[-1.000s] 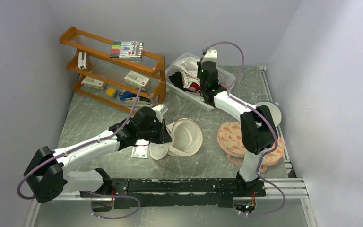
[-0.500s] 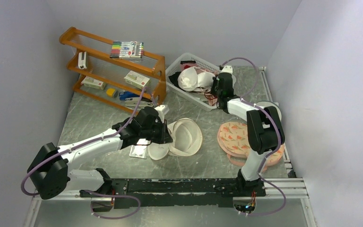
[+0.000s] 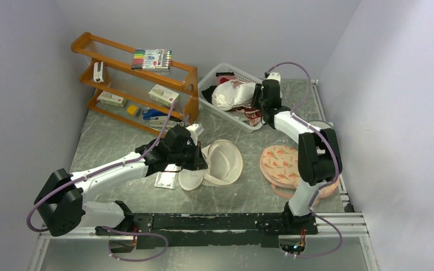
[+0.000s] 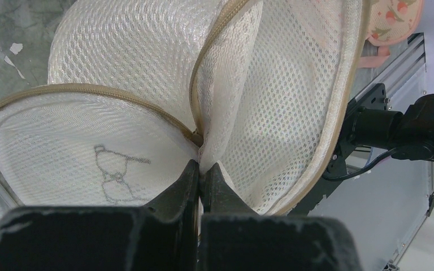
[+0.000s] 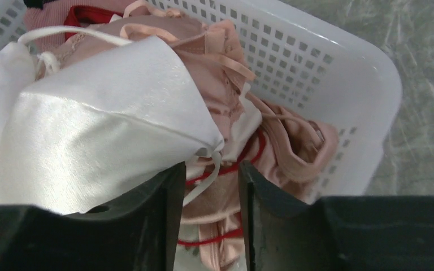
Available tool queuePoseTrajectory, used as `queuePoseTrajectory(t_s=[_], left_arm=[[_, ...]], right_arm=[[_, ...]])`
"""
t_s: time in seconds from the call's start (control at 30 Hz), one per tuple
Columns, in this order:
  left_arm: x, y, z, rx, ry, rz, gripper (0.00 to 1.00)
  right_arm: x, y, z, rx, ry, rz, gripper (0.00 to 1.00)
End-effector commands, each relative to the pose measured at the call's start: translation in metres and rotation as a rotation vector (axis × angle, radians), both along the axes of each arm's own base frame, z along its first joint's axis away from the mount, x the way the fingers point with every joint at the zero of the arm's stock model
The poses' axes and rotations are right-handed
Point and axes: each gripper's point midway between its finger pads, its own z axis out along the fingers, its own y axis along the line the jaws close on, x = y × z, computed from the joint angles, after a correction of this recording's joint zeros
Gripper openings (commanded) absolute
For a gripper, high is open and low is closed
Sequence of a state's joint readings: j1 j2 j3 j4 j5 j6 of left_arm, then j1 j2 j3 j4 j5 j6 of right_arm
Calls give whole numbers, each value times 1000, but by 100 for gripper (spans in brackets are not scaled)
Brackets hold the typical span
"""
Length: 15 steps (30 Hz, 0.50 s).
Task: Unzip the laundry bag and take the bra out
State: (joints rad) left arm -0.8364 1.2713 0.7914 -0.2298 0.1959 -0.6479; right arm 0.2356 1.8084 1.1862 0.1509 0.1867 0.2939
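The laundry bag (image 3: 224, 162) lies unzipped and spread open mid-table, a cream mesh shell with a beige zip rim. In the left wrist view its mesh (image 4: 271, 96) fills the frame, with the grey emblem (image 4: 116, 178) on the lower flap. My left gripper (image 3: 199, 161) is shut on a fold of mesh at the bag's hinge (image 4: 202, 169). The white satin bra (image 3: 231, 95) lies in the white basket (image 3: 205, 90) and shows large in the right wrist view (image 5: 102, 113). My right gripper (image 3: 258, 104) hovers open over the basket (image 5: 210, 169), a loose white strap between its fingers.
A wooden shelf (image 3: 135, 79) with pens and small boxes stands at the back left. Peach fruit-patterned pads (image 3: 282, 161) lie right of the bag, a grey disc (image 3: 318, 127) behind them. A flat packet (image 3: 166, 179) lies by the bag. Pink and red garments (image 5: 294, 141) fill the basket.
My right gripper moved from above the basket's middle to its right side and lower. The white bra lies in the basket. The left gripper barely moved.
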Motion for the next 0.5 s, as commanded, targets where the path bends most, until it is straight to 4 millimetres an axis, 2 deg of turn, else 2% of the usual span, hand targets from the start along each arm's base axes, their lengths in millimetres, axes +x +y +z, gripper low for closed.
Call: queuePoseTrajectory(t_s=[0.0,0.13,0.17,0.23,0.37,0.47], left_arm=[[-1,-7,15,-45,-18,-18,7],[-2,-8,12,-47,-12,-23,7],[-2,-8,12,-46,-13,-26,7],[-2,-8,11,-42,-16,-30,7],[-2,-6,9,-34,-21,-32,7],[-3,-6,9,-40,-22,-31,7]], right_arm=[[-30,-7,20,11,10,5,46],[-62,-2,31,66,4,47,62],[-72,-1,26,74,13,64,67],[-83,6,32,102,3,110,73],[-93,25,50,151,-21,230,83],[-94,58,70,237,-40,398,84]])
